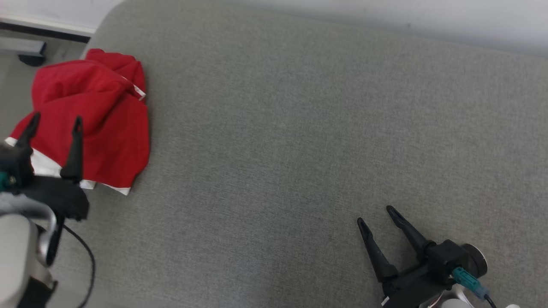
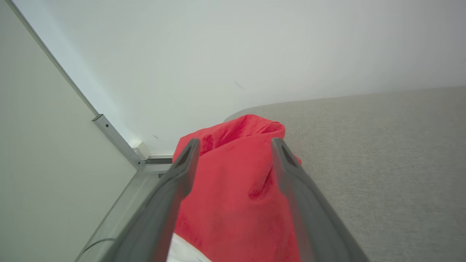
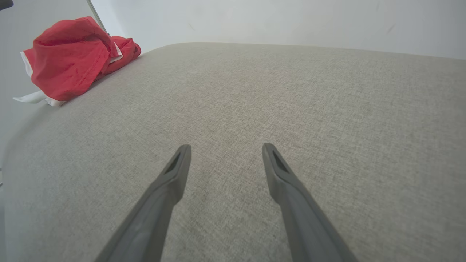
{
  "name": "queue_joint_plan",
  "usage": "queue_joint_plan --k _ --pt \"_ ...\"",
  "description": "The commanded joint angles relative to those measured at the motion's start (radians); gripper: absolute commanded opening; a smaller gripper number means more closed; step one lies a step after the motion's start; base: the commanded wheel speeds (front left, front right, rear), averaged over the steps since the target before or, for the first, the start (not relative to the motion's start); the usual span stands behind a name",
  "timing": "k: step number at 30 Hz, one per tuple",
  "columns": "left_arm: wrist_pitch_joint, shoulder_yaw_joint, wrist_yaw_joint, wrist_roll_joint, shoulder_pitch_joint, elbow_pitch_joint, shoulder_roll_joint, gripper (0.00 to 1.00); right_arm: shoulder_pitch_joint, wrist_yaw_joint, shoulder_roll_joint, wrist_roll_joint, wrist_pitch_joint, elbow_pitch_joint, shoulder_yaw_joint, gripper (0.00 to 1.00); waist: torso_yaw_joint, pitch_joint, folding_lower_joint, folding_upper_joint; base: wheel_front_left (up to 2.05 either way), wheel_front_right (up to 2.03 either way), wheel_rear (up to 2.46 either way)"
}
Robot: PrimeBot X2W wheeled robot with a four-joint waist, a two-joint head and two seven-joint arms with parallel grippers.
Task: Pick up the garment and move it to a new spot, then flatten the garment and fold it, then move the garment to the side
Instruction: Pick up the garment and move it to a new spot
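Note:
The garment (image 1: pixel 94 115) is red with white trim and lies crumpled in a heap at the far left corner of the grey padded surface (image 1: pixel 299 128). My left gripper (image 1: pixel 55 122) hovers over its near part, jaws open, nothing between the fingers. In the left wrist view the garment (image 2: pixel 233 189) shows between the spread fingers of the left gripper (image 2: pixel 235 145). My right gripper (image 1: pixel 376 214) is open at the lower right, over bare fabric, far from the garment. From the right wrist the garment (image 3: pixel 69 58) sits at the upper left, beyond the right gripper (image 3: pixel 225 149).
The grey surface (image 3: pixel 291 109) stretches wide between the two arms. A white wall (image 2: pixel 255 47) runs along its far side. Left of the garment the surface ends at a rounded corner, with floor and a metal rail (image 2: pixel 116 140) beyond.

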Motion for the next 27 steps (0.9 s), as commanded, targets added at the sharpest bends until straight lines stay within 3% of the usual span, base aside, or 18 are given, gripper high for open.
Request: queue_joint_plan --k 1,5,10,20,21,22,27 --pt "0.021 -0.046 0.002 -0.022 -0.052 0.032 0.044 1.00 -0.017 -0.002 -0.007 0.008 0.000 -0.005 0.010 1.00 -0.042 0.068 -0.0004 -0.0003 0.00 0.00 0.00" --pt "0.079 -0.164 0.002 -0.040 -0.181 0.122 0.117 1.00 -0.028 -0.002 -0.021 0.016 0.000 -0.009 0.021 1.00 -0.071 0.101 -0.0004 -0.0003 0.00 0.00 0.00" --pt "0.190 -0.275 0.002 -0.059 -0.296 0.239 0.160 1.00 -0.038 -0.002 -0.034 0.025 0.001 0.001 0.019 1.00 -0.102 0.135 -0.0004 -0.0003 0.00 0.00 0.00" --pt "0.371 -0.303 0.045 -0.061 -0.400 0.456 0.131 1.00 -0.054 -0.003 -0.047 0.034 0.006 0.015 0.003 1.00 -0.130 0.176 -0.0004 -0.0003 0.00 0.00 0.00" --pt "0.371 -0.304 0.043 -0.064 -0.405 0.466 0.127 0.29 -0.054 -0.004 -0.046 0.033 0.007 0.017 0.001 1.00 -0.131 0.177 -0.0004 -0.0003 0.00 0.00 0.00" --pt "0.366 -0.301 0.048 -0.068 -0.409 0.475 0.123 0.00 -0.054 -0.004 -0.045 0.032 0.007 0.018 -0.001 1.00 -0.131 0.178 -0.0004 -0.0003 0.00 0.00 0.00" --pt "0.323 -0.301 0.059 -0.071 -0.439 0.497 0.119 0.00 -0.055 -0.004 -0.034 0.029 0.008 0.024 0.002 1.00 -0.126 0.170 -0.0004 -0.0003 0.00 0.00 0.00"
